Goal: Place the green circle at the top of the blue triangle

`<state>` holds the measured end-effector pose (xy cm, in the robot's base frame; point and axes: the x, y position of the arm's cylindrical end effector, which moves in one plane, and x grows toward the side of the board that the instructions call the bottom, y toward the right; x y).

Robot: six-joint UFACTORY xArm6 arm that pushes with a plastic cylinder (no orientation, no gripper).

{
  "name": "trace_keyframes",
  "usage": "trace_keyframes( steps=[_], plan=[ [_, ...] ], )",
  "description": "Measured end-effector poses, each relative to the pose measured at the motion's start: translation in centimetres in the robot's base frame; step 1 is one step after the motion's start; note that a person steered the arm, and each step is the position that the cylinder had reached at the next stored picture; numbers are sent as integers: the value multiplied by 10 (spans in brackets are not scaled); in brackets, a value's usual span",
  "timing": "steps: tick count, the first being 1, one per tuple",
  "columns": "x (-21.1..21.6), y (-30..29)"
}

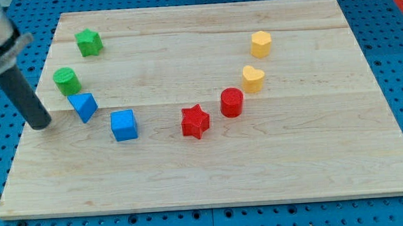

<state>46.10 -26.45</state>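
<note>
The green circle (66,80) sits near the board's left edge, just above and slightly left of the blue triangle (83,106), almost touching it. My tip (41,125) rests on the board at the left edge, to the left of and a little below the blue triangle, apart from both blocks.
A green star (88,42) lies at the upper left. A blue cube (124,125) sits right of the triangle. A red star (195,121) and a red cylinder (232,102) are in the middle. A yellow heart (253,78) and a yellow block (260,44) stand at the right. The wooden board (212,175) lies on a blue pegboard.
</note>
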Motion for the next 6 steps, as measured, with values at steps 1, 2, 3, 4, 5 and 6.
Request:
trace_keyframes(
  steps=[1, 2, 3, 4, 5, 6],
  plan=[
    [-30, 11],
    [-26, -3],
    [-60, -41],
    [-77, -28],
    [-78, -5],
    [-79, 19]
  ],
)
